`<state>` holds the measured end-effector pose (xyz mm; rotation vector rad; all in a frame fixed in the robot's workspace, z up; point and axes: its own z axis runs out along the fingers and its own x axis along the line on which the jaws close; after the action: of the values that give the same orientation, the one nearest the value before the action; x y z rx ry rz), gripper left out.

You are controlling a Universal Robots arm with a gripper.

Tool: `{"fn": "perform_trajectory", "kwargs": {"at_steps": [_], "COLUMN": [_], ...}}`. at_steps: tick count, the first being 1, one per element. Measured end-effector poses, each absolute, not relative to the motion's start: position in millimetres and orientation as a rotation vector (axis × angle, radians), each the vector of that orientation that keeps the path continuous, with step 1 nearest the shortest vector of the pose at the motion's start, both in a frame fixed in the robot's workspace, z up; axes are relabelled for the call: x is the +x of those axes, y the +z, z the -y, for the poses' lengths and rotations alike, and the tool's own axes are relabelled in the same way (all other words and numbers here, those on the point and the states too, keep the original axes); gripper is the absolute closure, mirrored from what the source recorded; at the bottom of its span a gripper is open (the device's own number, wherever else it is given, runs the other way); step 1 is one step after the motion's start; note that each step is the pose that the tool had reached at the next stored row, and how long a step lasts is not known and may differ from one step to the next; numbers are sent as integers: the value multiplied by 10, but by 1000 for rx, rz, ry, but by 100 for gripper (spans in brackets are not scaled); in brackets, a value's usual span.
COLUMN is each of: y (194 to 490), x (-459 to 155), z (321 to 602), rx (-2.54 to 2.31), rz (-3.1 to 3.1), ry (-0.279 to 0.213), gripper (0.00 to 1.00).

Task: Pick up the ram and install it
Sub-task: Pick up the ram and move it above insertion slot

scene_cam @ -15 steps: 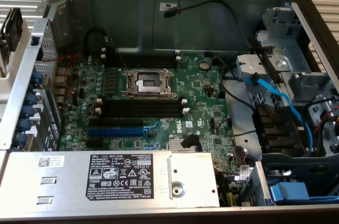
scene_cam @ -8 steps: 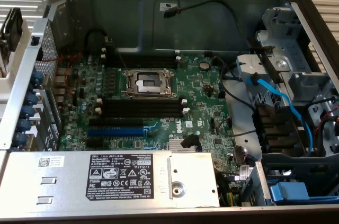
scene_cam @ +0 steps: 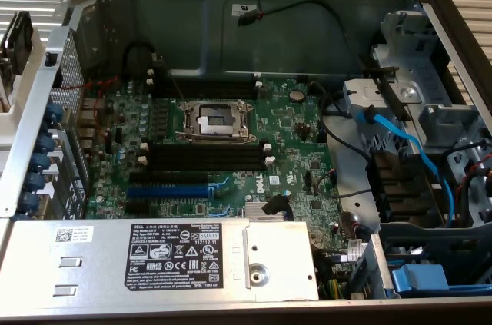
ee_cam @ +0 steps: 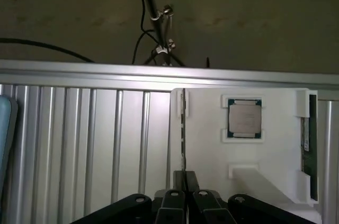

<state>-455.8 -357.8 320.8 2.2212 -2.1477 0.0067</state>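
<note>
The ram (ee_cam: 183, 128) shows edge-on in the wrist view as a thin dark stick standing along one edge of a white holder (ee_cam: 212, 150). My gripper (ee_cam: 185, 173) sits over one end of it. Its dark fingers (ee_cam: 192, 180) are drawn close together with the stick between them, so it looks shut on the ram. I cannot tell whether the stick has left the holder. In the exterior view the open computer case shows the green motherboard (scene_cam: 300, 148) with long black memory slots (scene_cam: 204, 157) and white end clips beside the processor socket (scene_cam: 215, 119).
The white holder also carries a processor chip (ee_cam: 244, 118) and a green board (ee_cam: 307, 139) at its far edge. It rests on ribbed metal (ee_cam: 90, 139). Inside the case are a blue expansion slot (scene_cam: 167, 190), a power supply (scene_cam: 154, 260), blue cables (scene_cam: 400, 140) and drive bays (scene_cam: 430, 110).
</note>
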Motion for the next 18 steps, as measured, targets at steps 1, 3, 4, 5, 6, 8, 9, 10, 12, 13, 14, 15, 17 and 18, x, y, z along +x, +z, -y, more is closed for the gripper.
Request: {"fn": "perform_trajectory", "kwargs": {"at_steps": [1,3,4,5,6,8,9,10,12,13,14,15,17,18], "y": [3291,3406,3439,3468,3503,3596,3648,3696,3792,3843,3896,3949,4052,4101], "x": [-4525,-4449,-4399,-4340,-4271,-4123,-4043,-3961,-3795,-3713,-3631,-3551,-3388,-3303], "z": [3606,3677,3714,3748,3781,3838,3869,3900,3966,4000,4035,4069,4138,4174], "rx": [2220,2219,2219,2220,2219,2219,2219,2219,2219,2219,2219,2219,2219,2218], "rz": [2147,2146,2146,2146,2146,2146,2146,2146,2146,2145,2145,2145,2145,2145], "ry": [7,5,5,5,5,5,5,5,4,4,4,4,3,3], "gripper": [88,88,88,88,88,88,88,88,88,88,88,88,88,88]}}
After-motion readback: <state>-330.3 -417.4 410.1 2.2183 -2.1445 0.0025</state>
